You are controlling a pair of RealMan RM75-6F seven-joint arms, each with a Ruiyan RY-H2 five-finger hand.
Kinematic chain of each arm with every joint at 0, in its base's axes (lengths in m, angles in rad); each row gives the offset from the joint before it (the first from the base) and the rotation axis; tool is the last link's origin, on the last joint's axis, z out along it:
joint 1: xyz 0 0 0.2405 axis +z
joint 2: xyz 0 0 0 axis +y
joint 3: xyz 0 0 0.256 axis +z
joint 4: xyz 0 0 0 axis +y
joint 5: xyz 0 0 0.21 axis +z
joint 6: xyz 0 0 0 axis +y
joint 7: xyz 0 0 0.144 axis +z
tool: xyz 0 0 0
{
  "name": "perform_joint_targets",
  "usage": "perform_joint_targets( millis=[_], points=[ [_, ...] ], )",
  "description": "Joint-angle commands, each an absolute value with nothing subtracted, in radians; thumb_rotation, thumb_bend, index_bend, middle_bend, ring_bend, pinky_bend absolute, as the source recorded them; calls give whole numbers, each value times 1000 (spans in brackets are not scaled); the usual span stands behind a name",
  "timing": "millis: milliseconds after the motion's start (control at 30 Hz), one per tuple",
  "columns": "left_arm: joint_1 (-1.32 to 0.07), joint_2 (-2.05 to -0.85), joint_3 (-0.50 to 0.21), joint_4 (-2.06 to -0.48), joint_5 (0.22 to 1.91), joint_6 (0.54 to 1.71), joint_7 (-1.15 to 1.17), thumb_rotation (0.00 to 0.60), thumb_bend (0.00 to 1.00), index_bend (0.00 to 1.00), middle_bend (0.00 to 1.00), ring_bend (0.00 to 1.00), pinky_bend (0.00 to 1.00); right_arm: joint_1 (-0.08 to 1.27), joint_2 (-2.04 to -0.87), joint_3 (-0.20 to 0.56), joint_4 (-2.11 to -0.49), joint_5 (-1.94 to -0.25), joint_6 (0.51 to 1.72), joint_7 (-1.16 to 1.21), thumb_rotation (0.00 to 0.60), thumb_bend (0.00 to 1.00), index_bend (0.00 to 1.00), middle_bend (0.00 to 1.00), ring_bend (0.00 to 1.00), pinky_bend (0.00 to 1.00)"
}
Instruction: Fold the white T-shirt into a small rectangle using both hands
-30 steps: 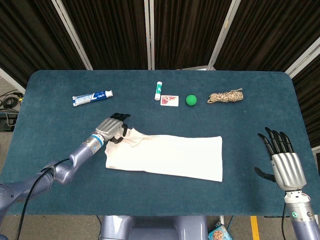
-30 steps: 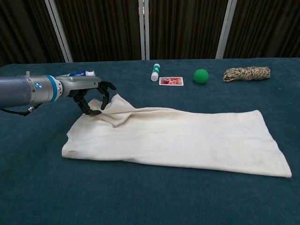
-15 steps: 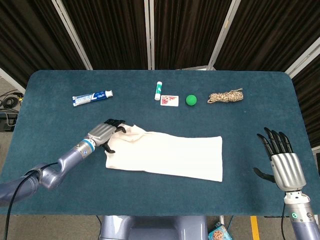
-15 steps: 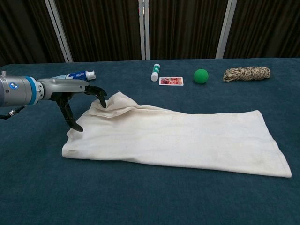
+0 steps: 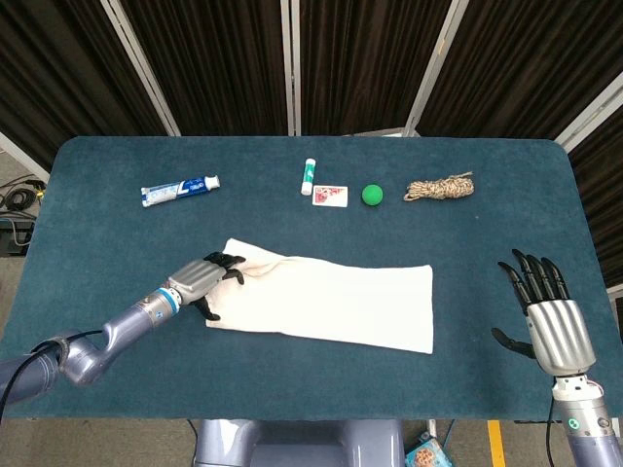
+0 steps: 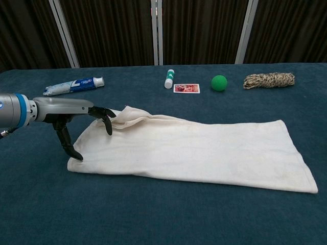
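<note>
Nearest me, my right hand (image 5: 552,309) hovers over the table's right edge with fingers spread, holding nothing, well apart from the cloth. My left hand (image 5: 202,282) sits at the left end of the white T-shirt (image 6: 204,148), fingers (image 6: 108,122) apart and arched down, tips touching the fabric but gripping nothing that I can see. The shirt lies mid-table as a long flat band, already folded lengthwise, with its far left corner rumpled up. I judge it light, limp and quick to bunch, so I would pinch both layers at the corners of one short end (a single-layer pinch would let the band come open) and carry that end across with both hands. The blue felt-like tabletop (image 5: 107,233) should hold the cloth against sliding. Farther back lie a toothpaste tube (image 5: 180,190), a glue stick (image 5: 308,175), a playing card (image 5: 330,196), a green ball (image 5: 372,194) and a rope bundle (image 5: 439,187). Dark curtains with white posts close the room behind.
</note>
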State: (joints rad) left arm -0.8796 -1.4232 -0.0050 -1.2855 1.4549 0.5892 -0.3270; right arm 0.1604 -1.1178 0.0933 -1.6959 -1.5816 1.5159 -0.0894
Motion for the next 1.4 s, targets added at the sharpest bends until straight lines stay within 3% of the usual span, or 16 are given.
perform_joint_targets(
  millis=[33, 433, 767, 900, 1100, 1400],
  points=[
    [-877, -1424, 4, -1303, 1473, 602, -341, 600, 0, 297, 0, 0, 0, 159, -1116, 94, -1699, -1584, 1520, -88, 600, 0, 151, 2, 0, 0],
    [-875, -1322, 34, -1423, 1473, 599, -295, 600, 0, 297, 0, 0, 0, 155, -1109, 94, -1706, -1592, 1528, -80, 600, 0, 152, 2, 0, 0],
    [-831, -1224, -1, -1500, 1489, 735, -369, 600, 0, 306, 0, 0, 0, 150, -1101, 94, -1714, -1600, 1538, -71, 600, 0, 152, 3, 0, 0],
    [-847, -1268, -48, -1448, 1445, 729, -418, 600, 0, 306, 0, 0, 0, 150, -1100, 95, -1715, -1602, 1539, -69, 600, 0, 152, 3, 0, 0],
    [-937, -1433, -113, -1316, 1344, 587, -467, 600, 0, 306, 0, 0, 0, 149, -1099, 98, -1713, -1596, 1538, -69, 600, 0, 152, 3, 0, 0],
    [-970, -1519, -112, -1279, 1319, 523, -446, 600, 0, 306, 0, 0, 0, 148, -1095, 106, -1703, -1576, 1535, -57, 600, 0, 153, 3, 0, 0]
  ],
)
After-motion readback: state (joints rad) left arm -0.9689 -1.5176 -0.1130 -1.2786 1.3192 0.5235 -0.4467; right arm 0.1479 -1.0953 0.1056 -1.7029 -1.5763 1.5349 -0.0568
